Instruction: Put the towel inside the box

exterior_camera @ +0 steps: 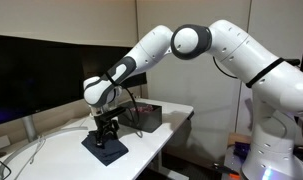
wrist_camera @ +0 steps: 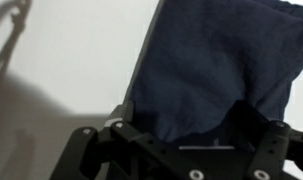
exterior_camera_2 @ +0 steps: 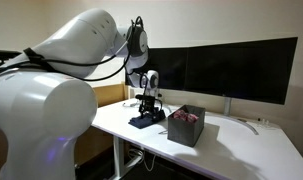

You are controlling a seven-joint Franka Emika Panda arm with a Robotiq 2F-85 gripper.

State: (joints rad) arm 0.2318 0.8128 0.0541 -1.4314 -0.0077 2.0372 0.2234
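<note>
The claw points straight down at the table, directly above the towel. Its jaws are released and spread wide, with nothing grasped. In the wrist view the two dark jaw links stand at the lower edge, and the towel fills the space between and beyond them. The towel is dark navy and lies flat on the white tabletop near the front edge, outside the box. Whether the fingertips touch the cloth cannot be told.

In both exterior views the box stands beside the towel, near it but apart, on the same table. It is dark grey, tall-sided and open at the top.

White cables run across the tabletop further back. Large black monitors stand along the rear of the table.
</note>
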